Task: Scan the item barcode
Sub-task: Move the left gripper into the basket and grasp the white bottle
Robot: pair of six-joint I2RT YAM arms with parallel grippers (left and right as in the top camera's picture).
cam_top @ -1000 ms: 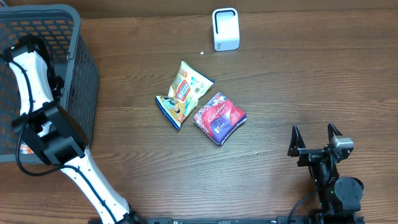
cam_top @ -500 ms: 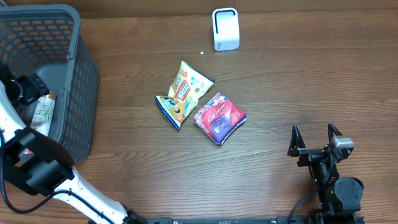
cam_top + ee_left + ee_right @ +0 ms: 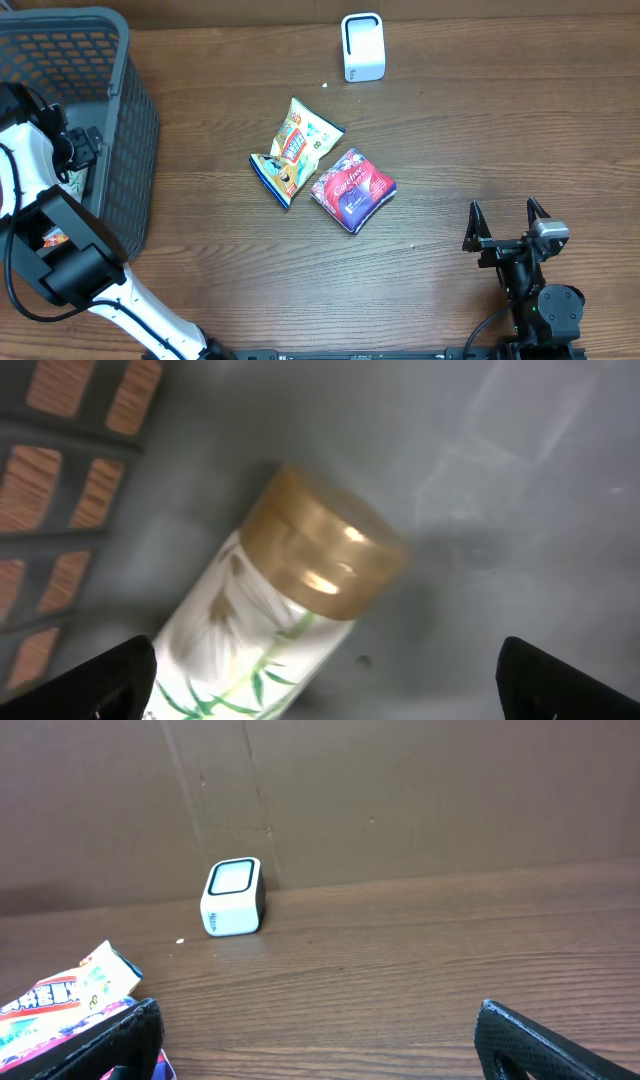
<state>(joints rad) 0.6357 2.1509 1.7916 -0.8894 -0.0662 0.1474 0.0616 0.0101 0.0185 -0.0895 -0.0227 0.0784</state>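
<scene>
A white bottle [image 3: 270,620] with a gold cap and green bamboo print lies on the grey floor of the basket [image 3: 135,120]. My left gripper [image 3: 330,672] hovers right above it, open, its two fingers wide on either side and touching nothing. From overhead the left gripper [image 3: 78,150] is down inside the basket near its right wall, and the bottle is mostly hidden under the arm. The white barcode scanner [image 3: 362,46] stands at the table's far edge, also in the right wrist view as scanner [image 3: 232,897]. My right gripper [image 3: 508,222] rests open and empty at the front right.
Two packs lie mid-table: a yellow snack bag and a red-purple pack of Carefree pantyliners. The basket's mesh walls [image 3: 60,480] stand close to the left gripper. Bare wooden table [image 3: 400,970] stretches between the right gripper and the scanner.
The left arm has swung about inside the basket and now sits lower by the right wall, over the bottle. The right arm has not moved.
</scene>
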